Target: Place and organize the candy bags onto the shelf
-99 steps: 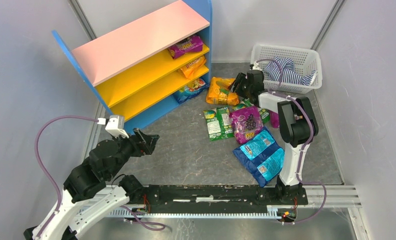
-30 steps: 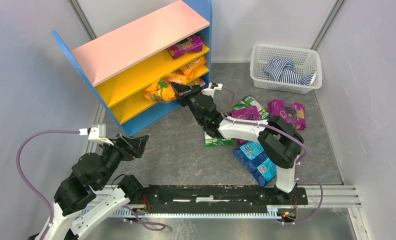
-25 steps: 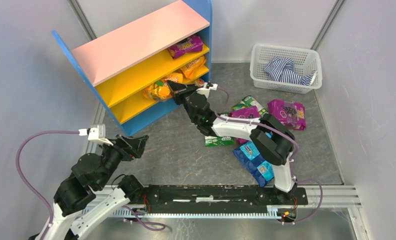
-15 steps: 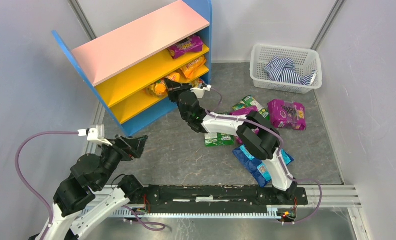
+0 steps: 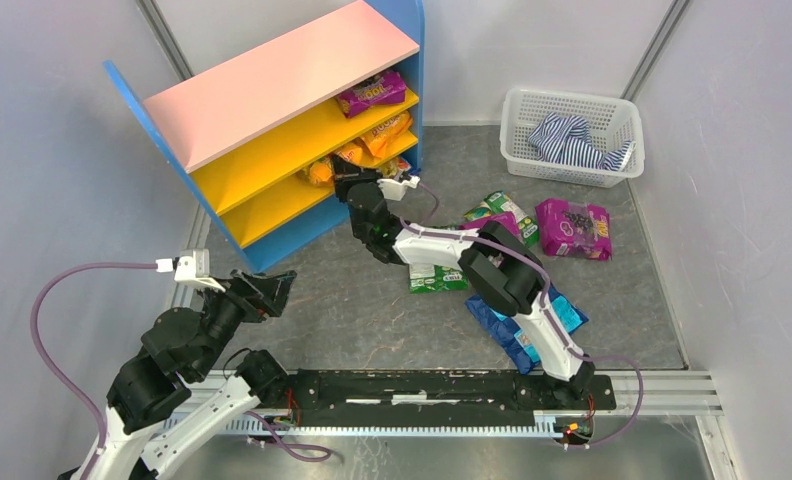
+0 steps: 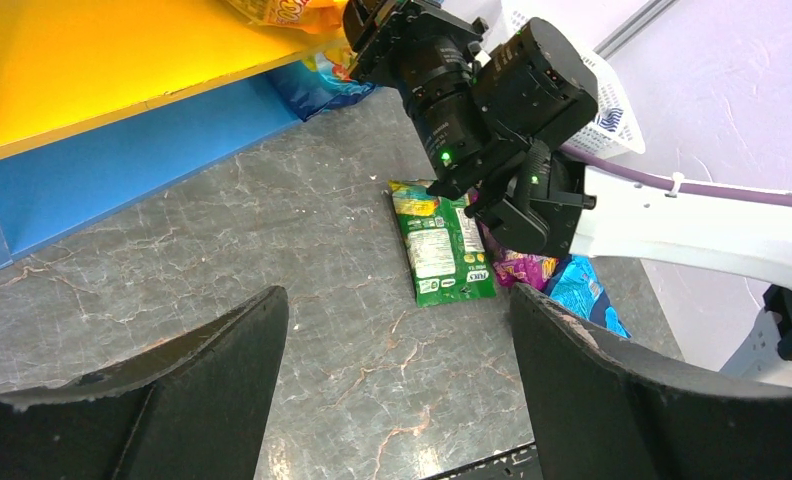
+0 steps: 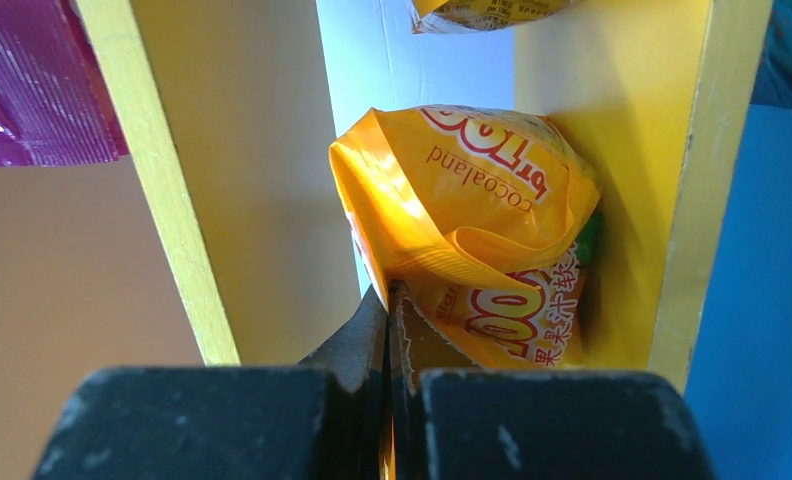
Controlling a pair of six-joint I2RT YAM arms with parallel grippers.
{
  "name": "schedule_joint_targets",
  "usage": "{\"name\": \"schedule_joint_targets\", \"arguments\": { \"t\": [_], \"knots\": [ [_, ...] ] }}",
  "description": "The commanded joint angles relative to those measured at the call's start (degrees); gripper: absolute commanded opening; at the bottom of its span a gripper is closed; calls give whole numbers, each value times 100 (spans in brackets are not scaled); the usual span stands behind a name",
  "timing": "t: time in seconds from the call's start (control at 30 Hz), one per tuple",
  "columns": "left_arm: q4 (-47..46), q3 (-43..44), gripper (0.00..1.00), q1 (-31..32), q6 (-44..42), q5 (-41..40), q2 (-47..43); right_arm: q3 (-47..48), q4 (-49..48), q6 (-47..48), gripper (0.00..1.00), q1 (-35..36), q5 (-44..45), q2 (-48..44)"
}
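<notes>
The shelf stands at the back left, with a purple candy bag on its upper board and an orange one on the middle board. My right gripper reaches into the middle level, shut on the edge of another orange candy bag, which lies between the yellow boards; the same bag shows from above. Green, purple and blue bags lie on the floor. My left gripper hovers open over bare floor near the shelf's front corner.
A white mesh basket holding a striped cloth stands at the back right. A blue bag lies on the shelf's lowest level. My right arm stretches across the floor bags. Grey walls close in both sides.
My right arm carried the orange bag from the floor pile to the shelf and, over the last second, pushed it deeper into the middle level. The left arm drew back a little.
</notes>
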State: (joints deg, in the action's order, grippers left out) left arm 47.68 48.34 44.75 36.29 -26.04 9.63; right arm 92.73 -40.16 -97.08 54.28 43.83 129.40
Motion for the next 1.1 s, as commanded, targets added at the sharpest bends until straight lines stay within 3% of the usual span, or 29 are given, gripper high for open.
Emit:
{"name": "schedule_joint_targets", "arguments": {
  "t": [0.0, 0.3, 0.4, 0.47, 0.53, 0.73, 0.93, 1.07],
  "knots": [
    [-75, -17, 88, -10, 185, -142, -11, 584, 61, -126, 0, 24, 317, 276],
    [-71, -13, 88, -11, 210, -190, 45, 1051, 221, 164, 1, 56, 709, 599],
    [-69, -17, 88, -11, 212, -206, 37, 988, 0, 359, 11, 59, 600, 600],
    [-66, -13, 88, -11, 211, -204, 54, 821, -212, 592, 26, 52, 323, 493],
    [-72, -9, 88, -10, 211, -200, 73, 510, -228, 790, 41, 55, 41, 216],
    [-64, -17, 88, -11, 220, -221, 12, -1043, -547, 1540, 63, 43, -735, -930],
    [-46, -9, 88, -10, 245, -275, -3, -2509, -546, 2850, 67, 52, -1993, -2146],
    [-34, -6, 89, -10, 255, -279, 45, -3275, 249, 4407, 73, -54, -2714, -3127]
  ]
}}
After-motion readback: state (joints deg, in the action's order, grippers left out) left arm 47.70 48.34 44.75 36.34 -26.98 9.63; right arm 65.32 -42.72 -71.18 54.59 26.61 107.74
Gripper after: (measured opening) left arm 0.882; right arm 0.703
